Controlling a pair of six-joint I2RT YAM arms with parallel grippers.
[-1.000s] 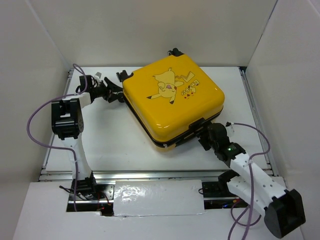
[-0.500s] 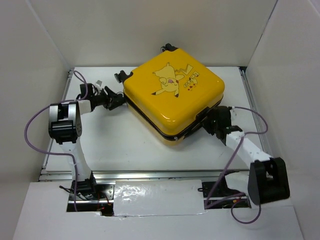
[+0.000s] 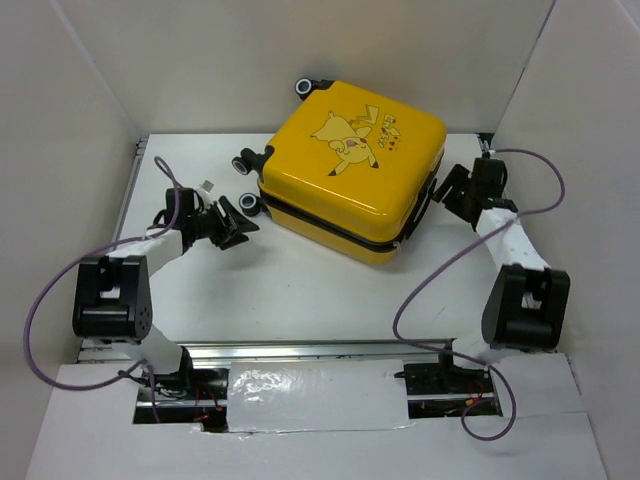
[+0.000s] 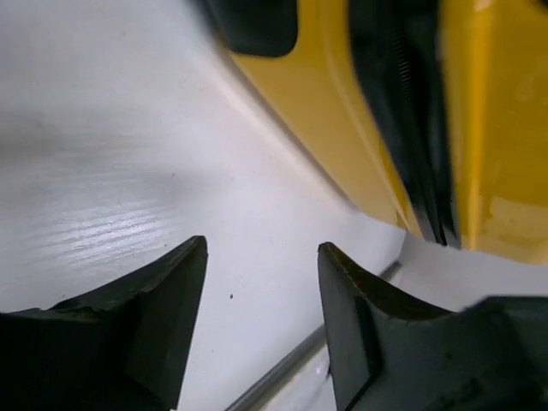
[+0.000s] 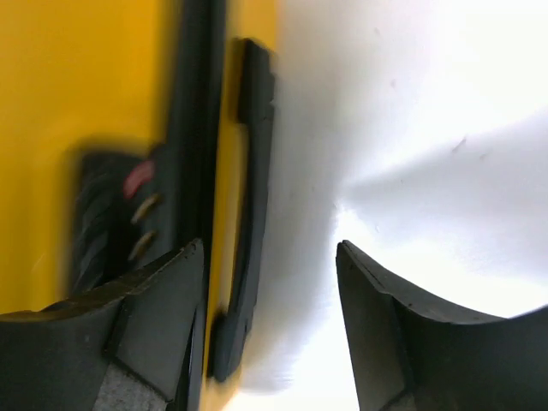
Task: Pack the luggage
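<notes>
Lying flat on the white surface (image 3: 300, 290), toward the far side, the luggage (image 3: 350, 180) is showing its cartoon lid up with both shells meeting, so the packing is looking nearly done. Whether it is fastened all around, I cannot tell. The left hand (image 3: 238, 222) is hovering near its near-left corner, fingers wide and empty. The right hand (image 3: 448, 187) is moving beside the black handle (image 5: 253, 214), also wide, holding nothing.

We saw a white table (image 3: 300, 290) carrying the closed yellow luggage (image 3: 350, 170), Pikachu lid up, wheels on its left side. Left of the luggage, well apart, a small pale connector sat on the left arm.
</notes>
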